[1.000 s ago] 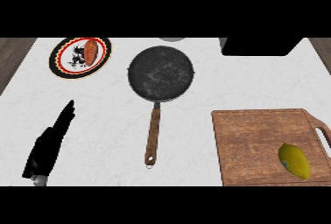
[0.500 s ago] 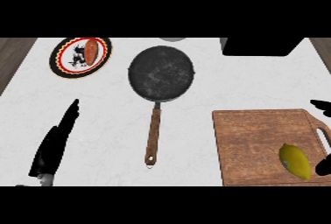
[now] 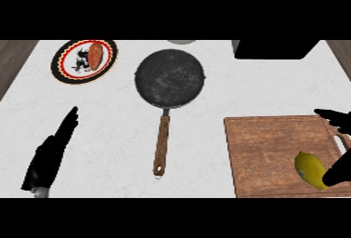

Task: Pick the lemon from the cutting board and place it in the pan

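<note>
Lemon (image 3: 310, 169) beside open right hand (image 3: 337, 173)

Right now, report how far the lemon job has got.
Nothing done yet: the yellow lemon lies on the wooden cutting board. In hand: the open right hand sits beside it, not gripping. Remaining: grasp, carry, place in the empty black frying pan.

White marbled counter (image 3: 116, 139) with brown wood floor (image 3: 9, 60) at both edges.

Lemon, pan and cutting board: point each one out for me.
lemon (image 3: 310, 169), head view, on its yellow middle.
pan (image 3: 169, 79), head view, on the bare dark base.
cutting board (image 3: 270, 148), head view, on bare wood left of the lemon.
</note>
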`<state>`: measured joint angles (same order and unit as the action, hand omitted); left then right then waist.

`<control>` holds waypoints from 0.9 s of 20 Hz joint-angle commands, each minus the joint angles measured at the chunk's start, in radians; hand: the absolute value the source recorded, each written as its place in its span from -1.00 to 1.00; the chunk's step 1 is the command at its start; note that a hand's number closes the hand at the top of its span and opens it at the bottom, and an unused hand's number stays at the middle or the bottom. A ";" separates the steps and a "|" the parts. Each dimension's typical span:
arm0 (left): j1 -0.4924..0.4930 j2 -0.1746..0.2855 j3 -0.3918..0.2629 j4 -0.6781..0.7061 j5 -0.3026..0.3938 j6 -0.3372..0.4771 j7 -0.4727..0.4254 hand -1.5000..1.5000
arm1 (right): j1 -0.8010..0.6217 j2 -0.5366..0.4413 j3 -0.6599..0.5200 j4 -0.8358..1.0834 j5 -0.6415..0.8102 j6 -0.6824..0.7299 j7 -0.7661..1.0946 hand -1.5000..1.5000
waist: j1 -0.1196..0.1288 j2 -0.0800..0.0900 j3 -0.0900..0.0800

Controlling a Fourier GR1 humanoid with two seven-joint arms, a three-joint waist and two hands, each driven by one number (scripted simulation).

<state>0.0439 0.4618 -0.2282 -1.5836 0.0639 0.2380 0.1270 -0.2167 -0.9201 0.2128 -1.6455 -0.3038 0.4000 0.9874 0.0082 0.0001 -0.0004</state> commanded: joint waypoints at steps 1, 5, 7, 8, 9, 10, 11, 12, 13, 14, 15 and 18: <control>-0.009 -0.044 -0.026 -0.027 -0.025 0.015 0.033 0.00 | -0.034 0.025 0.068 0.033 0.043 0.057 0.104 -1.00 | 0.003 0.001 0.000; 0.019 -0.042 0.011 0.055 -0.025 -0.019 -0.070 0.00 | -0.011 0.077 0.118 0.050 0.109 0.009 0.118 -1.00 | 0.000 0.001 0.000; 0.030 -0.067 -0.025 -0.032 -0.081 0.024 0.005 0.00 | -0.013 0.077 0.081 0.045 0.079 0.025 0.130 -1.00 | -0.002 -0.001 0.000; -0.008 -0.045 0.020 -0.015 -0.052 -0.001 0.034 0.00 | -0.007 0.077 0.093 0.027 0.096 0.023 0.141 -1.00 | -0.005 -0.001 0.000; 0.013 -0.054 0.020 0.032 -0.052 -0.016 -0.029 0.00 | 0.019 0.072 0.095 0.057 0.127 0.026 0.091 -1.00 | -0.006 0.000 0.000; 0.051 -0.054 0.018 0.000 -0.042 -0.017 -0.024 0.00 | 0.019 0.096 0.120 0.024 0.117 -0.001 0.156 -1.00 | -0.003 -0.001 0.000; 0.042 -0.049 0.026 -0.016 -0.055 -0.012 -0.015 0.00 | 0.035 0.064 0.102 -0.031 0.092 0.019 0.184 -1.00 | -0.008 -0.002 0.000; 0.006 -0.051 0.045 0.014 -0.054 -0.017 0.008 0.00 | 0.076 0.068 0.100 -0.028 0.117 0.006 0.140 -1.00 | -0.012 -0.002 0.000; 0.042 -0.037 0.051 -0.038 -0.026 -0.049 0.007 0.00 | 0.052 0.095 0.107 0.047 0.128 0.022 0.107 -1.00 | -0.003 -0.001 0.000; 0.020 -0.096 0.002 0.057 -0.093 -0.006 -0.055 0.00 | -0.007 0.094 0.110 0.020 0.094 0.038 0.193 -1.00 | -0.005 0.001 0.000; 0.034 -0.076 0.016 -0.013 -0.085 -0.017 0.004 0.00 | 0.024 0.103 0.106 0.066 0.137 0.037 0.119 -1.00 | -0.003 0.000 0.000; 0.021 -0.076 0.052 -0.015 -0.062 -0.047 0.017 0.00 | 0.028 0.089 0.069 0.122 0.142 0.082 0.065 -1.00 | -0.005 0.000 0.000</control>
<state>0.0776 0.4043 -0.1900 -1.5987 0.0068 0.2048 0.1268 -0.1706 -0.8447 0.3097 -1.5703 -0.1708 0.4104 0.9864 0.0041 -0.0002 -0.0001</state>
